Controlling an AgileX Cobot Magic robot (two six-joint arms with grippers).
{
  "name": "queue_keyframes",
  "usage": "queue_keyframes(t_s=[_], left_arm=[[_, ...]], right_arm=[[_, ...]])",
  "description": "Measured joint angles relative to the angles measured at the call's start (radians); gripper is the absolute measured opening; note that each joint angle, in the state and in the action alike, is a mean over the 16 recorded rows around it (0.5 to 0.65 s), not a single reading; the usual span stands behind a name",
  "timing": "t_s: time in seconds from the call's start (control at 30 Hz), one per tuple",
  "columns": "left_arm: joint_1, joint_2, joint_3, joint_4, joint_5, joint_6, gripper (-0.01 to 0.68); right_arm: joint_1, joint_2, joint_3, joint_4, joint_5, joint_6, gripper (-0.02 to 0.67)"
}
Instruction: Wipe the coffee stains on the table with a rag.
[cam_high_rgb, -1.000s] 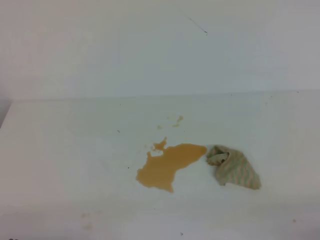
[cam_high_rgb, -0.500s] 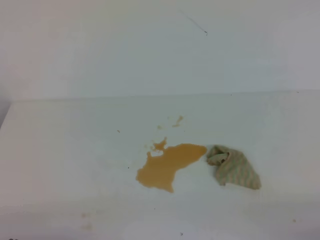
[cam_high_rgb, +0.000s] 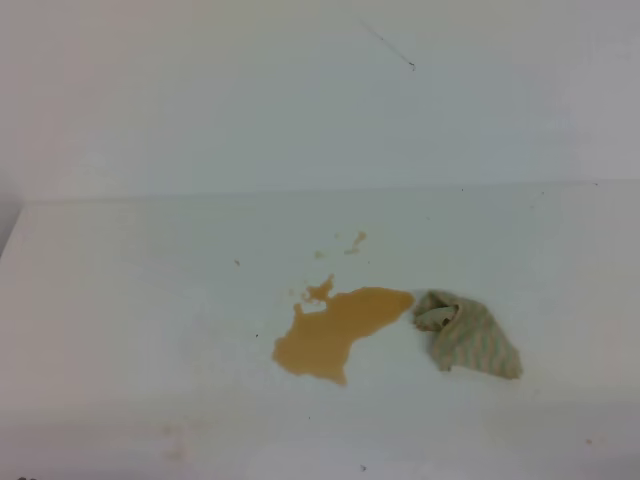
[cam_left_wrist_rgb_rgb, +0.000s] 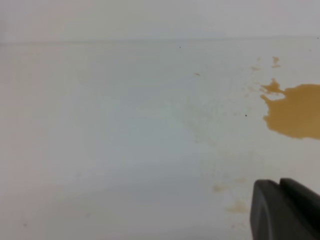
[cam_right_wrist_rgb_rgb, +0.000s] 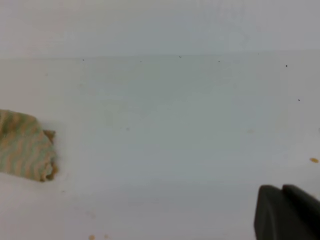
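Lying untouched on the broad, smooth white table (cam_high_rgb: 120, 300), the small bunched rag (cam_high_rgb: 468, 334) of grey-beige cloth with faint stripes sits just to the right of the orange-brown coffee stains (cam_high_rgb: 335, 331), its tan-stained corner about touching the puddle's edge. The main puddle is irregular, glossy and flat, with a few small droplets (cam_high_rgb: 356, 241) of the same colour farther back on the table.

Neither arm shows in the high view. In the right wrist view only a dark, hard-looking part of the right gripper (cam_right_wrist_rgb_rgb: 287, 212) shows at the lower right corner; its fingers are closed on nothing, and the rag (cam_right_wrist_rgb_rgb: 25, 146) lies far to their left and ahead of them. In the left wrist view a similar dark corner of the left gripper (cam_left_wrist_rgb_rgb: 286, 209) shows, and I cannot tell whether its fingers are wide or narrow; the puddle (cam_left_wrist_rgb_rgb: 295, 110) lies ahead of them, slightly to the right.

Risks, as I judge them: closed fingers coming down on the soft, loosely folded cloth would likely push it rather than pinch it, so they need to spread first. A shallow pinch may lift only one fold. Dragging thin liquid across a slick surface could smear it wider, and the back droplets could be missed.
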Motion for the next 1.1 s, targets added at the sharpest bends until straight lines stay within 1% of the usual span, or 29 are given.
queue_keyframes(t_s=[0.33, 0.6, 0.87, 1.0, 1.1], left_arm=[[0.000, 0.000, 0.000, 0.000, 0.000, 0.000, 0.001], [0.000, 0.000, -0.002, 0.000, 0.001, 0.000, 0.000], [0.000, 0.000, -0.002, 0.000, 0.001, 0.000, 0.000], [0.000, 0.000, -0.002, 0.000, 0.001, 0.000, 0.000], [0.000, 0.000, -0.002, 0.000, 0.001, 0.000, 0.000]], right_arm=[[0.000, 0.000, 0.000, 0.026, -0.207, 0.020, -0.003], [0.000, 0.002, -0.002, 0.100, -0.378, 0.127, -0.003], [0.000, 0.001, -0.005, 0.175, -0.606, 0.239, -0.003], [0.000, 0.003, -0.028, 0.186, -0.658, 0.262, -0.003], [0.001, 0.014, -0.064, 0.190, -0.652, 0.277, -0.003]])
